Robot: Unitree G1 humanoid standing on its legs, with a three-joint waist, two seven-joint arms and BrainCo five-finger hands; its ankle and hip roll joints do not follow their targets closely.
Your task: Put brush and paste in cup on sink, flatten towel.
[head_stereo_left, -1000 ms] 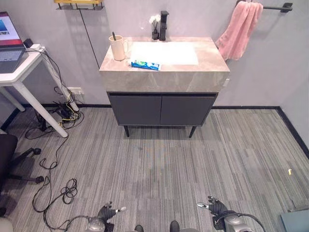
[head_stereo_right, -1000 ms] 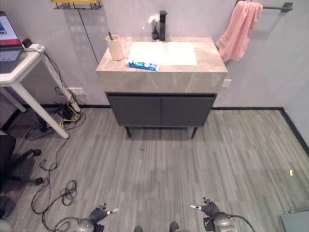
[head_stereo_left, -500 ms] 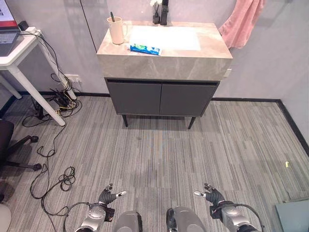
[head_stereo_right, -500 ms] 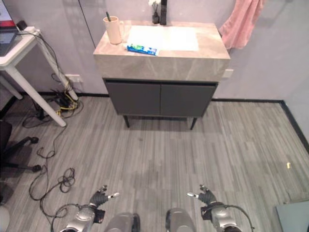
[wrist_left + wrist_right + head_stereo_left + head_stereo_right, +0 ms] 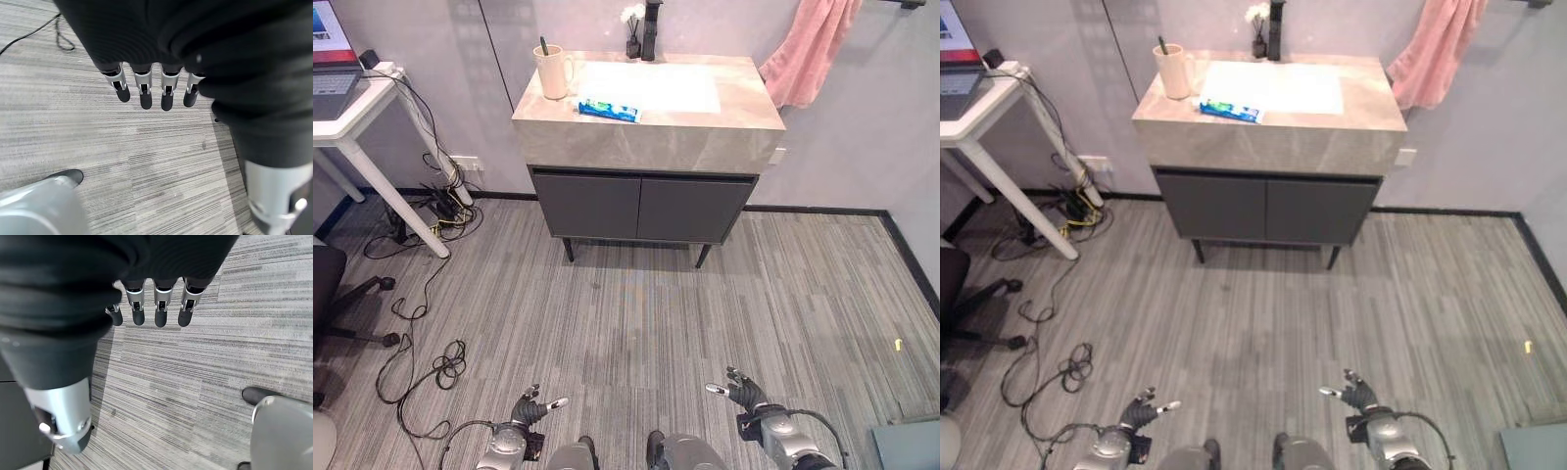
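Far ahead on the grey stone sink top [image 5: 646, 137]: cream cup [image 5: 551, 73] with a dark brush [image 5: 543, 46] at far left, blue-green paste tube [image 5: 609, 110] lying just right of it. Pink towel [image 5: 813, 49] bunched on the far-right wall. Left hand [image 5: 530, 410] and right hand [image 5: 742, 394] in the air well above the floor, fingers [image 5: 144, 90] relaxed, holding nothing.

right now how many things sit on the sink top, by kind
cup: 1
brush, standing in the cup: 1
paste: 1
small vase: 1
tap: 1
total: 5
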